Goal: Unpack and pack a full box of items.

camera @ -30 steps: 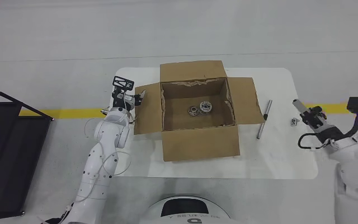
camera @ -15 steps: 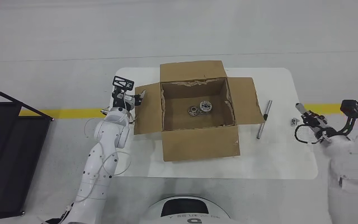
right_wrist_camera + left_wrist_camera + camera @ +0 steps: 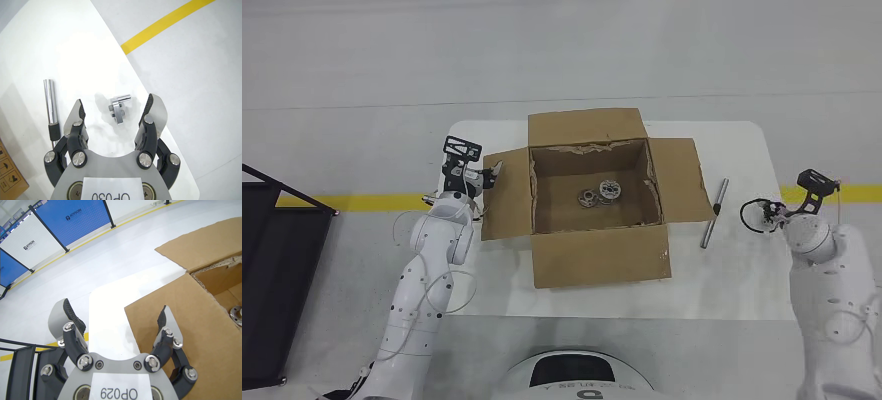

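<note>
Right gripper (image 3: pixel 115 100) swung in toward the box (image 3: pixel 597 258); now wide open, empty, over the metal bracket (image 3: pixel 117 110) right of box, beyond the rod (image 3: pixel 49 102). Left gripper (image 3: pixel 115 303) open, empty, at box's left flap. Flanges (image 3: pixel 599 192) inside box.

The brown cardboard box (image 3: pixel 599 257) stands open at the table's middle, all four flaps spread outward. On its floor lie a flanged metal ring (image 3: pixel 587 197) and a second ring (image 3: pixel 610 188) side by side. At the box's 3 o'clock a slim steel rod (image 3: pixel 713 213) lies flat. Farther out at 3 o'clock, a small silver bracket (image 3: pixel 117 110) with a stub pin rests near the table's edge.
</note>
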`<state>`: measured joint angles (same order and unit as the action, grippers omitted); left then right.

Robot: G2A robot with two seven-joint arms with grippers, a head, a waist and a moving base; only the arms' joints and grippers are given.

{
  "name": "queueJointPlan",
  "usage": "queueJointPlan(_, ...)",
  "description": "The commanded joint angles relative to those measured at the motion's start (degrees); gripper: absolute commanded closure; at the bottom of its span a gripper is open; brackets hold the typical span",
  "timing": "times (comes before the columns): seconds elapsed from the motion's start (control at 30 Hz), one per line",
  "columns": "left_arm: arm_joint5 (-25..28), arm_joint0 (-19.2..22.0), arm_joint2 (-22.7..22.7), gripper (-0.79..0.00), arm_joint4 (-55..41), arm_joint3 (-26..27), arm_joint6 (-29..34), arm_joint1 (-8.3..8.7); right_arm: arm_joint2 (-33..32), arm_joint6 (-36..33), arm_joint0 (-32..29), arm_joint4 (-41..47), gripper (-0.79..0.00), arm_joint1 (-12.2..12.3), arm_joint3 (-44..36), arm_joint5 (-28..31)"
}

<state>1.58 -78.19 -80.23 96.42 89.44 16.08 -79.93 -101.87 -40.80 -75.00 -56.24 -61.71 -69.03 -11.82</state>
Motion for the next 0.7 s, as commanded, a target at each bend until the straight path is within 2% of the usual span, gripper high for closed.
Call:
queueJointPlan(0.0, 0.0, 0.0, 0.0, -0.785, 0.0, 0.0, 0.0, 0.0, 1.2, 0.6, 1.9, -1.5, -0.416, -0.1, 3.3, -0.7)
queueJointPlan(0.13, 0.0, 0.0, 0.0, -0.785, 0.0, 0.0, 0.0, 0.0, 2.6, 0.7, 4.0, -2.9, -0.376, -0.1, 6.8, 0.2)
queueJointPlan(0.2, 0.0, 0.0, 0.0, -0.785, 0.0, 0.0, 0.0, 0.0, 3.0, 0.9, 4.3, -3.7, -0.323, 0.0, 7.5, 0.4)
queueJointPlan(0.33, 0.0, 0.0, 0.0, -0.785, 0.0, 0.0, 0.0, 0.0, 3.2, 1.2, 4.1, -4.2, 0.0, 0.0, 7.1, 0.3)
queueJointPlan(0.47, 0.0, 0.0, 0.0, -0.785, 0.0, 0.0, 0.0, 0.0, 1.3, 1.7, 1.6, -2.6, 0.0, 0.2, 3.2, 0.8)
queueJointPlan(0.67, 0.0, 0.0, 0.0, -0.785, 0.0, 0.0, 0.0, 0.0, -3.1, 2.4, -5.5, 1.4, 0.0, 0.3, -7.5, 1.3)
